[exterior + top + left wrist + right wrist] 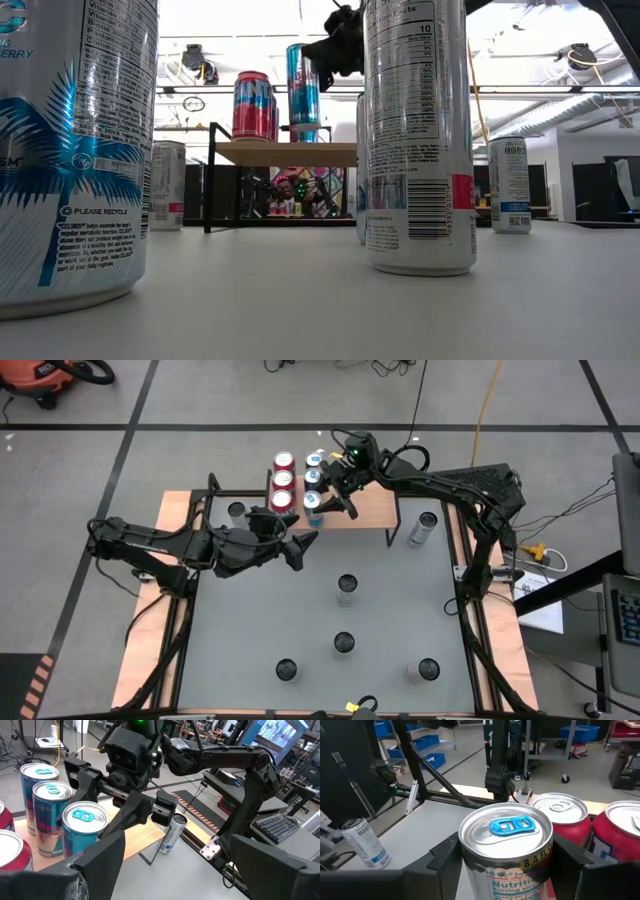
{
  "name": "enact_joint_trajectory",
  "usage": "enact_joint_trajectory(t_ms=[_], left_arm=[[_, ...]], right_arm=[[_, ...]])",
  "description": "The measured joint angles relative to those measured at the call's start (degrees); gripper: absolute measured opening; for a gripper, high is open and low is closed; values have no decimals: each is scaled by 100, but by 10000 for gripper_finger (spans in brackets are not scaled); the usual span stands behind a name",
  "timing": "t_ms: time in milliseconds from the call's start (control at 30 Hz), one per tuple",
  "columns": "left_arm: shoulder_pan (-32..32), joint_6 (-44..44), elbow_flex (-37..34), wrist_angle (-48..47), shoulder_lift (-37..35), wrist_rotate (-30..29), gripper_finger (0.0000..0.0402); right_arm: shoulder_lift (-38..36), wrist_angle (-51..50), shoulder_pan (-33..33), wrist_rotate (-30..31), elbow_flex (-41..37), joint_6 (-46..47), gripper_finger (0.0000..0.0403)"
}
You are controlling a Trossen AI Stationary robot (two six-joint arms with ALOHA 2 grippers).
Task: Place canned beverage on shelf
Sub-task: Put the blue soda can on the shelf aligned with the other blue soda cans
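The shelf (370, 508) stands at the table's far edge, its wooden top also showing in the low view (285, 153). Three red cans (283, 481) and two blue-tabbed cans (314, 478) stand upright on it in two rows. My right gripper (331, 494) is closed on a third blue-tabbed can over the shelf. Its fingers (442, 857) stand on either side of the nearest blue-tabbed can (505, 845) near its top. That can is held with its bottom a little above the shelf top (303, 92). My left gripper (297, 547) is open and empty above the table, just in front of the shelf.
Several silver cans stand upright on the grey table: one left of the shelf's legs (237, 510), one at the right (424, 527), one in the middle (347, 588), and others toward the near edge (344, 643). The shelf's right half is bare.
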Motion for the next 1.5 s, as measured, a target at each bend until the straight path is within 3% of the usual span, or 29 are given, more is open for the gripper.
enact_joint_trajectory(t_ms=[267, 1500], left_arm=[[-1, 0, 0, -2, 1, 1, 358], [0, 2, -2, -11, 1, 36, 358]], right_arm=[[11, -42, -9, 315, -2, -201, 201], [164, -141, 77, 627, -2, -181, 204]])
